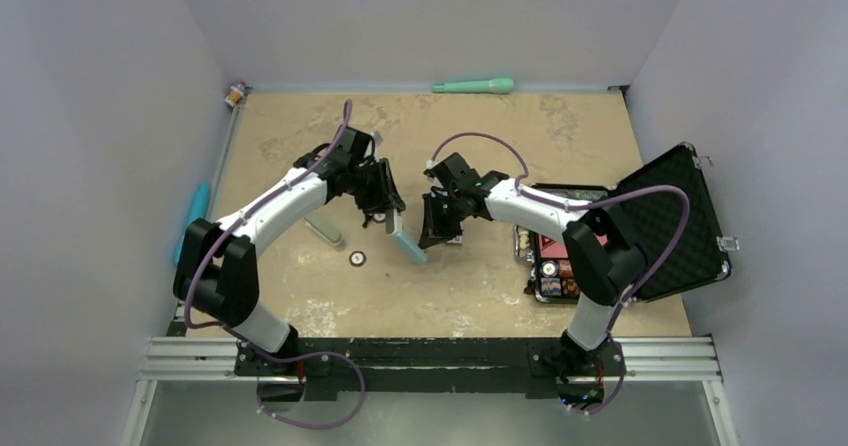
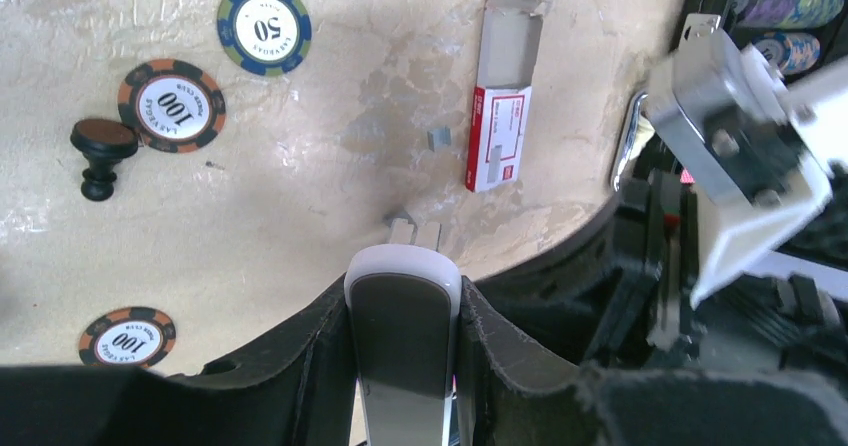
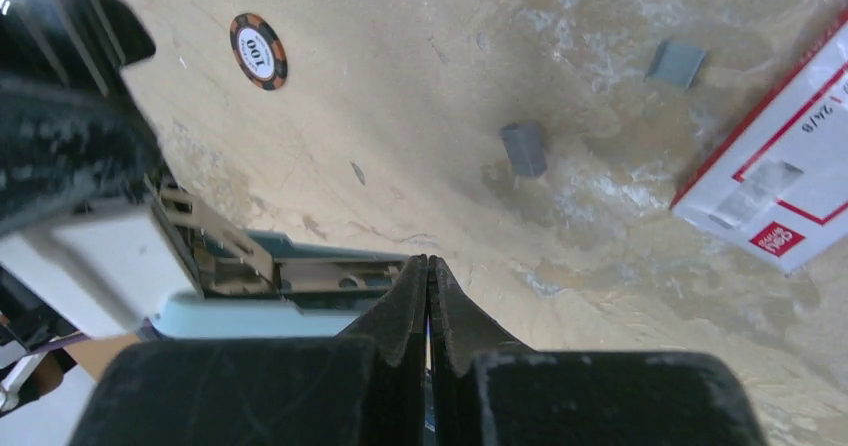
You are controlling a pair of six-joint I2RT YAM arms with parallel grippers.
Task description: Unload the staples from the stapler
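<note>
My left gripper (image 1: 385,211) is shut on the pale blue stapler (image 1: 408,246) and holds it tilted over the middle of the table. In the left wrist view the jaws (image 2: 402,291) clamp the stapler's grey top (image 2: 402,356) from both sides. My right gripper (image 1: 440,228) is shut, its tips (image 3: 428,271) pressed together right beside the end of the stapler's open metal magazine (image 3: 300,274). Nothing shows between its jaws. Small clumps of staples (image 3: 524,149) (image 3: 677,63) lie on the table below; they also show in the left wrist view (image 2: 415,232).
An open red and white staple box (image 2: 498,116) lies by the loose staples. Poker chips (image 2: 264,27) and a black knob (image 2: 100,151) lie about. An open black case (image 1: 650,221) with chips stands at the right. A thick green tube-like thing lies at the back wall.
</note>
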